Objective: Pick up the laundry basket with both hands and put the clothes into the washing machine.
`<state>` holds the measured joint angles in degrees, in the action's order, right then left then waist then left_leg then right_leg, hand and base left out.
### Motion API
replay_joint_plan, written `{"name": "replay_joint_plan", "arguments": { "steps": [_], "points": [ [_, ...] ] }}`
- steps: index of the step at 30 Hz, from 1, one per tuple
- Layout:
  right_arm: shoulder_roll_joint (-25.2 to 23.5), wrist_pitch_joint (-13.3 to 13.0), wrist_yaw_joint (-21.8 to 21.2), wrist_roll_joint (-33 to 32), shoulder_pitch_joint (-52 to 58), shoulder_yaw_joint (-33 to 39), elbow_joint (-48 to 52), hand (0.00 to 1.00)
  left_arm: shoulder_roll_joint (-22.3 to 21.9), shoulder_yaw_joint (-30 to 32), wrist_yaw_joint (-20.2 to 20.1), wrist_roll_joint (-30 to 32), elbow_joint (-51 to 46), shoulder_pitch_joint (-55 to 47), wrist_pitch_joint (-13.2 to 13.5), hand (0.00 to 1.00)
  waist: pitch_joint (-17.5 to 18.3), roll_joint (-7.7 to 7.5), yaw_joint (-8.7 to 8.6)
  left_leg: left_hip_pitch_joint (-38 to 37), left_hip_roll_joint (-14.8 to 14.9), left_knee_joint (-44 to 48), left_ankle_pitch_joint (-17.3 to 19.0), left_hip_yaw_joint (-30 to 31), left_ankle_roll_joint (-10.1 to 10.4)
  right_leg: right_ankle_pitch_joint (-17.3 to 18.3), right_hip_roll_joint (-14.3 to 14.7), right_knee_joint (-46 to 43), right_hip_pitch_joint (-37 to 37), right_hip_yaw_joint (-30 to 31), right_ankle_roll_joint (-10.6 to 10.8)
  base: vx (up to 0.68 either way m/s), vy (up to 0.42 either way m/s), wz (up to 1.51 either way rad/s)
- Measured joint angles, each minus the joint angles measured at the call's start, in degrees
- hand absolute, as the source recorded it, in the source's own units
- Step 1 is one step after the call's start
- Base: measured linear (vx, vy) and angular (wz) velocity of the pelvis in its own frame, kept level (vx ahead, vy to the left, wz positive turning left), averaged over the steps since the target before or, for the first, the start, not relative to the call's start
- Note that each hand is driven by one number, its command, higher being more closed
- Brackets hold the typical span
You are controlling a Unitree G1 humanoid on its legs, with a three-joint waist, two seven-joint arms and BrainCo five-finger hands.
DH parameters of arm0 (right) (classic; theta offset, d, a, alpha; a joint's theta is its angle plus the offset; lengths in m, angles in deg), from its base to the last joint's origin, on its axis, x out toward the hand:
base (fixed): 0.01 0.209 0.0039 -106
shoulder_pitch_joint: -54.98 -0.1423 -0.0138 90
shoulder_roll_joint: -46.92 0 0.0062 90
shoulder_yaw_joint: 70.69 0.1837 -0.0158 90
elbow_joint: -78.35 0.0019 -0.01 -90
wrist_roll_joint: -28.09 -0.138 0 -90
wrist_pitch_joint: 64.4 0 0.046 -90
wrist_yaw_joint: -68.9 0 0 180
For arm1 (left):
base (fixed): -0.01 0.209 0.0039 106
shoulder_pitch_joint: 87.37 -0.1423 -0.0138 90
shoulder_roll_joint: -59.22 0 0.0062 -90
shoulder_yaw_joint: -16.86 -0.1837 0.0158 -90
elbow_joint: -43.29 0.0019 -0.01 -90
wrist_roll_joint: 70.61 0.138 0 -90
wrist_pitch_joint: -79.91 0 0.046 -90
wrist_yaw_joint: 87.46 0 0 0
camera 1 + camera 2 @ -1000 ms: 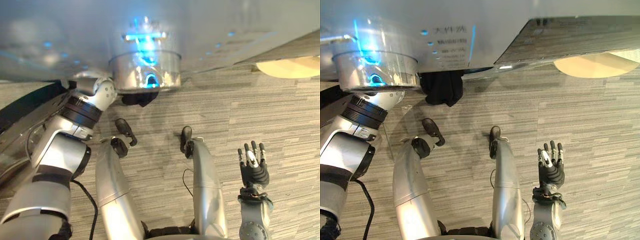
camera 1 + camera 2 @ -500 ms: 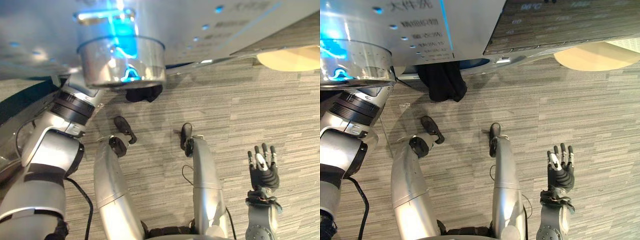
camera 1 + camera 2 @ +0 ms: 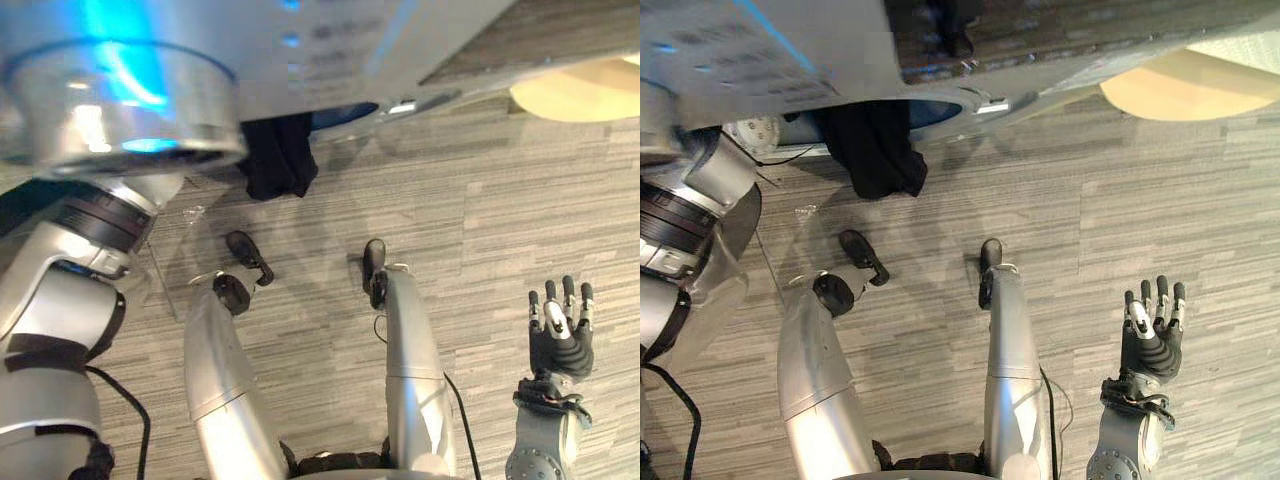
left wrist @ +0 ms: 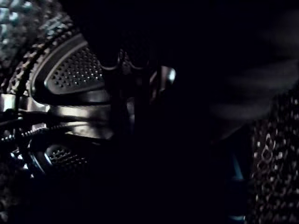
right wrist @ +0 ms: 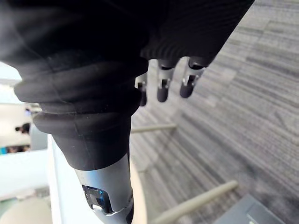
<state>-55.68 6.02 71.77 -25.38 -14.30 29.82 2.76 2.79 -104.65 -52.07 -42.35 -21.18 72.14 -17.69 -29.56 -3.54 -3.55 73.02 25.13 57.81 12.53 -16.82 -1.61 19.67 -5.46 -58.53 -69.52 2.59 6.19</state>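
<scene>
The washing machine rises above the striped floor. The left arm reaches into it, toward what looks like the perforated drum; the left hand's state cannot be told. A dark garment hangs from the door opening. The right hand hovers over the floor, fingers straight and released.

Right hand: silver fingers with dark tips; back and wrist were under a dark ribbed cover. Below the cover sat a silver thumb segment with a small dark window. Right forearm was silver-grey with a rounded housing. Left arm: silver-grey shells, black bands between segments, and a black ringed collar with thin silver lines.
</scene>
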Motion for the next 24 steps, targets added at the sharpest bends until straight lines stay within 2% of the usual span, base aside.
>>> {"name": "replay_joint_plan", "arguments": {
  "steps": [3,6,11,14,17,21,22,23,24],
  "points": [
    [0.04,-0.25,0.7,0.01,-0.04,-0.94,-0.6,0.0,3.4,12.71,-3.64,2.04,-0.09,-5.54,0.35,0.0,-0.23,0.4,-2.29,0.7,1.26,-1.11,-1.25,-0.65,0.72,-1.58,1.73,0.76,-2.02,0.84,-0.69,-0.05,-0.051,-0.33],
    [-0.17,-0.31,0.73,-0.26,0.08,-1.64,-2.58,0.0,7.14,17.29,-5.39,2.81,1.3,-7.7,1.76,0.0,-0.45,0.78,-3.03,1.43,2.38,-2.76,-3.0,-0.95,1.47,-3.11,3.04,1.68,-3.67,0.81,-1.75,-0.03,-0.044,-0.22],
    [-0.91,-0.38,0.69,-0.47,0.1,-2.17,-2.51,0.0,7.74,21.43,-6.75,2.9,3.33,-7.97,2.26,0.0,-1.36,2.37,-3.52,1.64,2.33,-4.44,-4.93,-0.97,1.98,-3.6,3.43,1.58,-4.62,0.56,-2.42,0.02,-0.033,0.02],
    [-2.02,-0.38,0.74,-0.44,0.11,-2.51,-2.61,0.0,7.74,22.12,-6.76,2.53,3.4,-7.95,2.56,0.0,-1.49,2.62,-3.72,1.58,2.03,-5.14,-5.56,-1.03,2.09,-3.65,3.35,1.66,-4.78,0.52,-2.52,0.04,0.001,0.07],
    [-2.66,-0.39,0.83,-0.31,0.12,-2.72,-2.7,0.0,7.23,22.03,-6.66,-0.28,4.23,-6.61,3.11,0.0,-1.58,2.78,-3.69,1.44,1.84,-5.42,-5.82,-1.11,2.08,-3.67,3.33,1.6,-4.78,0.53,-2.56,0.04,0.007,0.04],
    [-3.1,-0.35,0.93,0.38,0.16,-3.74,-2.7,0.0,4.98,23.5,-6.02,-8.21,2.54,-4.6,4.17,0.0,-1.97,3.49,-3.35,1.23,1.34,-6.25,-6.61,-1.43,1.72,-3.81,3.11,1.59,-4.76,0.44,-2.66,0.03,0.006,0.09],
    [-3.13,-0.32,0.93,0.8,0.16,-3.91,-2.64,0.0,4.27,25.98,-5.35,-10.42,-0.21,-5.97,4.57,0.0,-1.99,3.53,-3.48,1.23,0.97,-6.58,-6.8,-1.38,1.77,-3.85,2.89,1.67,-4.77,0.44,-2.64,0.02,0.013,0.08],
    [-3.21,-0.32,0.97,1.24,0.18,-3.88,-2.31,0.0,2.6,31.82,-4.62,-13.12,-7.26,-11.3,5.45,0.0,-2.07,3.72,-3.77,1.2,0.78,-6.87,-6.9,-1.43,1.79,-3.93,2.71,1.89,-4.77,0.42,-2.6,0.0,0.0,0.0],
    [-3.27,-0.33,1.12,1.41,0.2,-3.87,-2.07,0.0,2.33,34.83,-3.98,-15.57,-12.61,-15.56,6.62,0.0,-2.12,3.89,-3.8,1.16,0.82,-6.9,-6.9,-1.45,1.8,-3.95,2.73,2.03,-4.77,0.45,-2.61,0.04,0.022,-0.02]
  ]
}}
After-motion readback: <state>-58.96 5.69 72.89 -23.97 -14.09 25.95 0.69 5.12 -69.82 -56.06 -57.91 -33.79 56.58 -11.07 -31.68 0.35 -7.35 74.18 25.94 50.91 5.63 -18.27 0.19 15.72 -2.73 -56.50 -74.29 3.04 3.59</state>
